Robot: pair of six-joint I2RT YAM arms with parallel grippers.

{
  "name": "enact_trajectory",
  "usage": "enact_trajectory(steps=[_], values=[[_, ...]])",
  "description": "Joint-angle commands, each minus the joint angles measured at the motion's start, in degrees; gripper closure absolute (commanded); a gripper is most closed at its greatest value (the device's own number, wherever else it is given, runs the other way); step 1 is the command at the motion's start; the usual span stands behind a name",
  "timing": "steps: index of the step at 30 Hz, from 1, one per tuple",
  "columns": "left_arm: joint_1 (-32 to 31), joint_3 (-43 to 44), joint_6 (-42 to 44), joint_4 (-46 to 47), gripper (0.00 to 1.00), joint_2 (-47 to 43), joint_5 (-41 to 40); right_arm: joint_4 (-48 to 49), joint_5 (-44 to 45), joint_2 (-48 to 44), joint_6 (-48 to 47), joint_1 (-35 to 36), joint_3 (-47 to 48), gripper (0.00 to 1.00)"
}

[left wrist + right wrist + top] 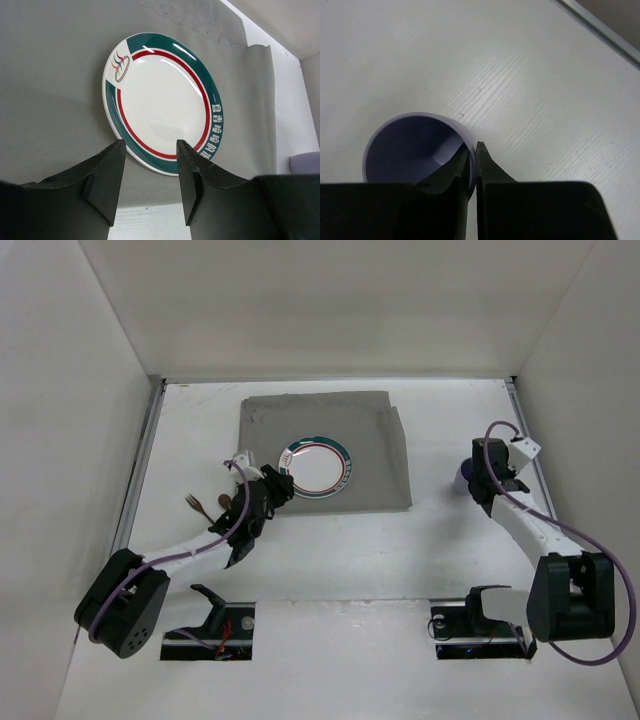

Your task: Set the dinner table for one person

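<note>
**Setting the Desk for One: Condition as Observed**

Desk (350,550): white, matte, with a metal rail (140,470) along its 9 o'clock edge.

Grey mat (375,420): lies flat on the desk toward 12 o'clock, with wrinkles along its far edge.

Plate (316,464): white with a green band and a red ring. It rests on the mat, off centre toward the mat's 7 o'clock corner.

Left claw (150,146): spread, holding nothing. Its fingers (112,170) sit at the plate's 8 o'clock rim, and the rim shows in the gap between them.

Brown fork (192,502): on bare desk at 8 o'clock from the plate, off the mat. A second brown utensil (224,502) lies just beside it, partly hidden by the left arm.

Lavender cup (410,145): upright, mouth open, on the desk at 3 o'clock from the mat and well apart from it.

Right claw (474,150): pinching the cup's wall at the rim, one finger inside and one outside. Whether the cup's base touches the desk cannot be told.
</note>
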Motion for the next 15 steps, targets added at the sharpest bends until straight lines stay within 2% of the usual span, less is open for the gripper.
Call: enact_trajectory(steps=[1, 4, 7, 11, 15], values=[[0.6, 0.6, -0.6, 3.2, 0.57, 0.0, 0.2, 2.4, 3.1, -4.4, 0.0, 0.5, 0.6, 0.91], [0.4, 0.9, -0.7, 3.2, 0.57, 0.2, 0.4, 1.0, 5.9, -8.4, -2.9, 5.1, 4.2, 0.91], [0.4, 1.3, -0.5, 3.2, 0.57, 1.4, 0.3, 0.4, 5.6, -7.8, -5.3, 11.0, 9.7, 0.91], [0.7, 1.3, -1.2, 3.2, 0.57, 1.8, 0.9, 2.7, 0.8, 1.9, -7.8, 19.5, 19.6, 0.91], [1.0, 1.4, -1.0, 3.5, 0.57, 2.5, 0.8, 5.4, -5.3, 14.9, -9.9, 23.1, 30.9, 0.91]])
